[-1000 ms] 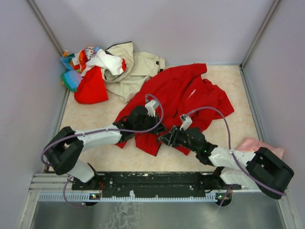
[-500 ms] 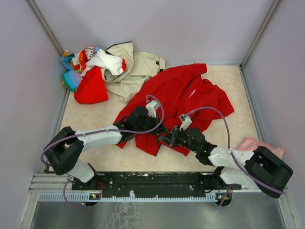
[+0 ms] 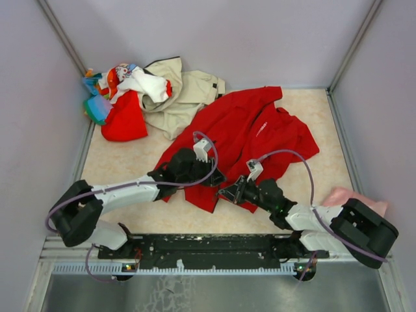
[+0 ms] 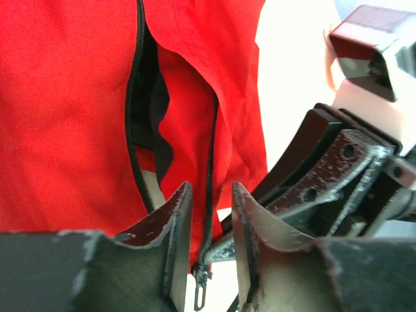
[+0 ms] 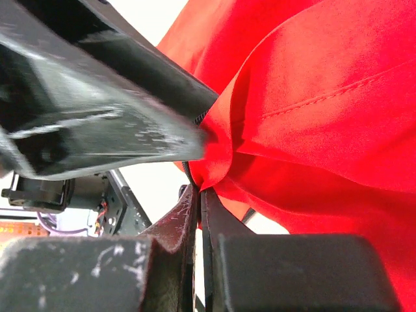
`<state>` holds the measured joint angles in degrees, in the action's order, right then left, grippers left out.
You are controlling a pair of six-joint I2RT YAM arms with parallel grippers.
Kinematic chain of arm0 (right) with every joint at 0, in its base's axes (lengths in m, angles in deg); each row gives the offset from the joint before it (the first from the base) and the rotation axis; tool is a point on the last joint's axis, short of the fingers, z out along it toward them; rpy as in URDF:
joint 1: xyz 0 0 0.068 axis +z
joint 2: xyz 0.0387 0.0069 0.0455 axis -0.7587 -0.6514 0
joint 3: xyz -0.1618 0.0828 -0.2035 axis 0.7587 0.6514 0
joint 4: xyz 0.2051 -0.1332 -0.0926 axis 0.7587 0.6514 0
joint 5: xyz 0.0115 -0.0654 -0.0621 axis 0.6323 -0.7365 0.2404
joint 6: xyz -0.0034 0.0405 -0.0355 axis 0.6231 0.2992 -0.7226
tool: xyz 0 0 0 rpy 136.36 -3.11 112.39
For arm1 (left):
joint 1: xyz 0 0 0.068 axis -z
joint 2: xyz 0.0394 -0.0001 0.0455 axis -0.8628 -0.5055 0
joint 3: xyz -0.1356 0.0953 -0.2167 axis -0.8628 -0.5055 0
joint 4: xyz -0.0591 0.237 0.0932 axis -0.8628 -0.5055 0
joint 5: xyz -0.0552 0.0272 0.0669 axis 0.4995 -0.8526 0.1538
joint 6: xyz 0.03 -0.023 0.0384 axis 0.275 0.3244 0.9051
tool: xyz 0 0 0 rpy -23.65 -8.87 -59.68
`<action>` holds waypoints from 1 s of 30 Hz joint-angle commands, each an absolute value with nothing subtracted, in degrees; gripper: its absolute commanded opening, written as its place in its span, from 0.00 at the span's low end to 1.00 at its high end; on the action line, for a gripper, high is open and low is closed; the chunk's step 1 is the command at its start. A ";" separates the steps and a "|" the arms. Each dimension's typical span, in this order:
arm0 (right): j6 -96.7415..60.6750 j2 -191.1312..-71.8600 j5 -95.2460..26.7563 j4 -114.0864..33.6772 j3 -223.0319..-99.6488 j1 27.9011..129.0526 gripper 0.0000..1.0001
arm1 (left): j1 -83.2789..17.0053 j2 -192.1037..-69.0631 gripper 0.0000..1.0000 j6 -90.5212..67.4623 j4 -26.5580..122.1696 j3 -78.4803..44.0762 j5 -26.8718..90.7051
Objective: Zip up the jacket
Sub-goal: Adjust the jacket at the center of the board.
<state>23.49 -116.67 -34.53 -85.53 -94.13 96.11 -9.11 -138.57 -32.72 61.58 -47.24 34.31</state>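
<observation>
at its hem, the right claw (image 5: 198,195) pinches the jacket (image 5: 312,97).

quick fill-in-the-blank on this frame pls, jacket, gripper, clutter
The jacket is coloured ____. Its front zipper is mostly ____. The right gripper is ____ on the jacket. The clothes pile sits in the far ____ corner.
Missing words: red; open; shut; left.

Jacket (image 4: 71,117) smooth matt cloth; left gripper (image 4: 211,193) scuffed plastic.
</observation>
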 commanded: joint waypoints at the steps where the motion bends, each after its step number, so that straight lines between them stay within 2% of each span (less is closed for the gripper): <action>1: 19.82 -114.66 -36.56 -92.70 -92.38 96.85 0.00 | -8.83 -133.23 0.39 -32.43 63.16 -49.59 32.72; 9: 17.87 -109.82 -39.63 -97.71 -88.24 96.81 0.00 | -8.77 -124.33 0.52 -34.11 59.87 -55.65 34.13; 13: 16.70 -106.58 -40.94 -98.54 -87.35 96.81 0.00 | -8.79 -122.09 0.54 -35.62 59.47 -58.23 37.34; 21: 15.12 -101.07 -42.39 -96.89 -86.65 96.81 0.00 | -8.82 -122.64 0.54 -39.77 65.30 -61.87 43.53; 30: 14.72 -100.81 -42.16 -97.88 -86.19 96.81 0.00 | -8.76 -125.78 0.51 -41.47 71.86 -61.51 47.57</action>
<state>16.52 -101.16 -40.72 -92.44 -86.20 96.11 -9.09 -124.96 -40.26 66.61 -61.75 44.71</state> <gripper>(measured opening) 0.010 0.524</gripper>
